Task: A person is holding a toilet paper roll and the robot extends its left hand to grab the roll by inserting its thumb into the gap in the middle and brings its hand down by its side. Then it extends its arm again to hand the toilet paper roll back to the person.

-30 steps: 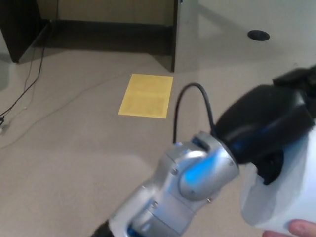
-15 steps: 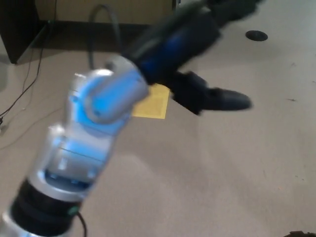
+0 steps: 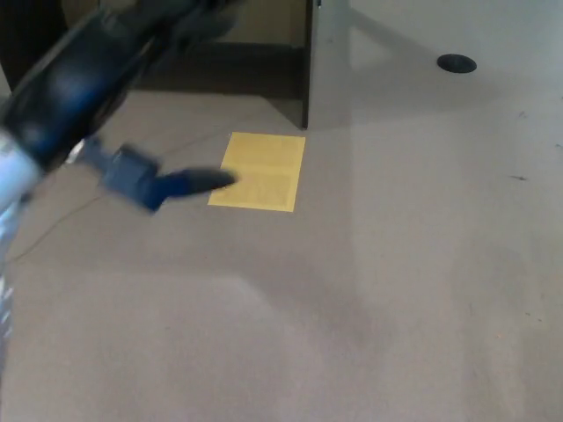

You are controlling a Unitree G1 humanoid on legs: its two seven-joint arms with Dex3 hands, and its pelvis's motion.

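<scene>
A beige carpeted floor (image 3: 369,290) fills the head view, with a dark desk base (image 3: 220,61) along its far edge. The robot's blurred left hand (image 3: 132,105) hangs up left of a yellow paper sheet (image 3: 260,171); its fingers (image 3: 189,182) are spread and hold nothing. No toilet paper roll is visible.

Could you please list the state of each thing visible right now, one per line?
left hand: blurred in motion, empty, one finger sticking out
yellow sheet: lying flat on the floor
black disc: flat on the floor
toilet paper roll: not in view
</scene>
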